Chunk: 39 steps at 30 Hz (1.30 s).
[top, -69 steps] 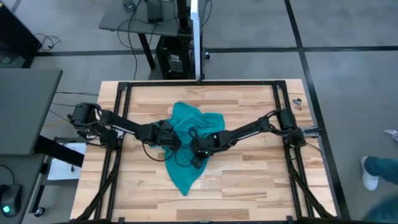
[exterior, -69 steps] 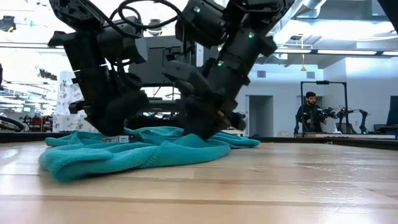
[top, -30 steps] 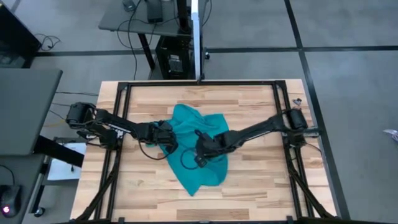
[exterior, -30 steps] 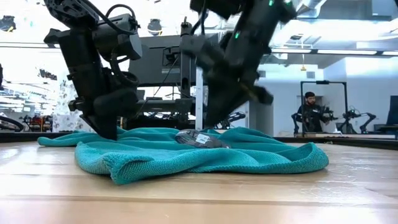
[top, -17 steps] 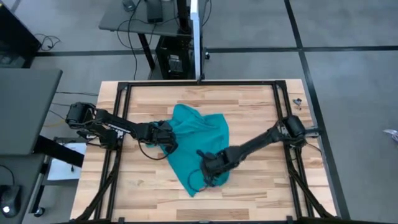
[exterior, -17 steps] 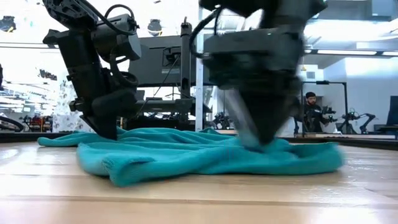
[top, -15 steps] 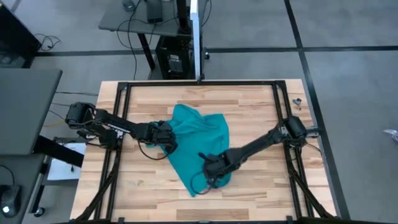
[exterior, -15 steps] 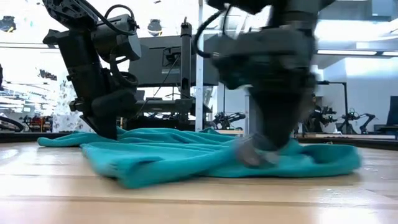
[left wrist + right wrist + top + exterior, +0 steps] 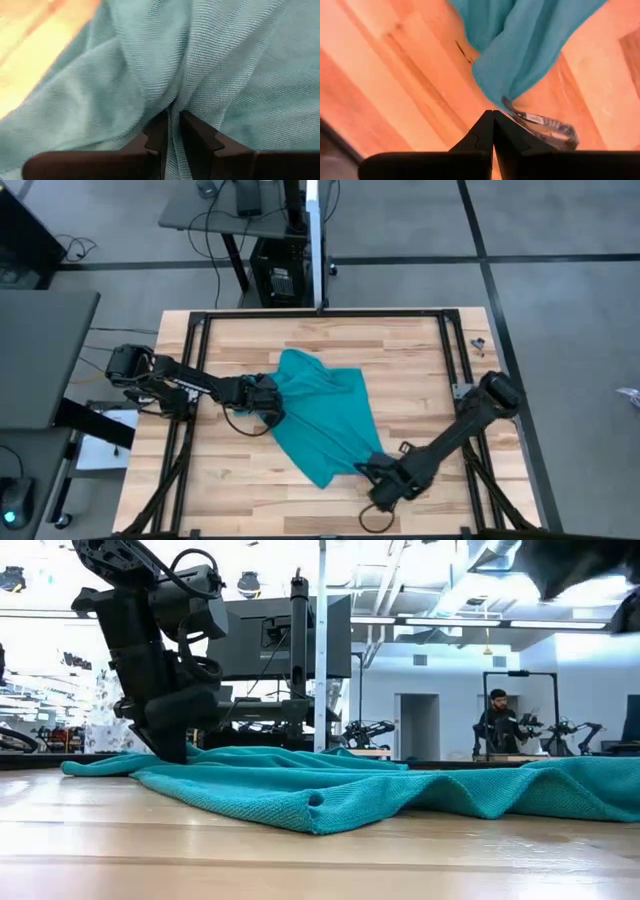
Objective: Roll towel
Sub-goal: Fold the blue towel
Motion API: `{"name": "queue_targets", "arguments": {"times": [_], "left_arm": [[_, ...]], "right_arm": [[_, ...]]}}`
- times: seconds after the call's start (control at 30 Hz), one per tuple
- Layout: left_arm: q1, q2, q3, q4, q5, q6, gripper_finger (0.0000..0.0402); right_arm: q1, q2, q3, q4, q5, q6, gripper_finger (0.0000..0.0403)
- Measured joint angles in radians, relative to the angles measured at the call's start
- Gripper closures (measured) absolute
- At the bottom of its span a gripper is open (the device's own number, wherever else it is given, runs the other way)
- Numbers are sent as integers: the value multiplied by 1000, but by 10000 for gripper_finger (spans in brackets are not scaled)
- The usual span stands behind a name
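Observation:
The teal towel point(image 9: 325, 415) lies spread in a slanting band across the middle of the wooden table, showing in the low view as a low rumpled sheet point(image 9: 300, 790). My left gripper point(image 9: 268, 405) stands at the towel's left edge and is shut on the cloth point(image 9: 172, 122). My right gripper point(image 9: 383, 480) is near the table's front right, shut at the towel's near right corner point(image 9: 493, 116). A white tag point(image 9: 545, 125) hangs from that corner. My left gripper pinches a gathered fold of the towel's left edge point(image 9: 172, 107) between its two fingers, slanting down from the table's left. Creases fan out from the fingers, and the cloth around them lies on the table. My right gripper points down and has the towel's near right corner point(image 9: 495, 100) only at its fingertips, beside the tag. That end of the towel point(image 9: 600, 780) is raised a little off the table, with the cloth drawn out toward my left gripper.
A black frame point(image 9: 320, 315) runs round the table's far edge and both sides. Small bits point(image 9: 478, 343) lie at the far right corner. Bare wood shows on the far side and the near left. A person point(image 9: 497, 720) sits in the room behind.
My right gripper has swept from the towel's middle toward the table's near right corner, staying shut and dragging the towel's corner with it. The bunched towel has been drawn out into a longer, flatter band. Its left edge has stayed under my still left gripper.

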Motion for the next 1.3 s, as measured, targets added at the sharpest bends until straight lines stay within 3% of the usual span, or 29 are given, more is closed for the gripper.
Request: {"name": "queue_targets", "arguments": {"times": [0.13, 0.33, 0.43, 0.63, 0.77, 0.97, 1.3], "left_arm": [[-34, -37, 99, 21, 86, 17, 363], [-180, -51, 212, 196, 97, -26, 363], [-265, -20, 212, 310, 90, -106, 363], [-395, 148, 209, 376, 8, -359, 363], [-415, 264, 228, 467, -6, -454, 363], [-408, 376, 324, 429, -57, -542, 363], [-430, 461, 424, 373, 32, -582, 363]], "right_arm": [[-60, -34, 0, -5, 73, -16, 403], [-212, -49, -4, 9, 117, -236, 403], [-287, -45, -39, 65, 121, -361, 403], [-383, -43, -155, 291, 91, -487, 403], [-399, -43, -208, 378, 89, -528, 403], [-401, -43, -289, 464, 86, -538, 403], [-401, -48, -371, 494, 89, -550, 403]]}}
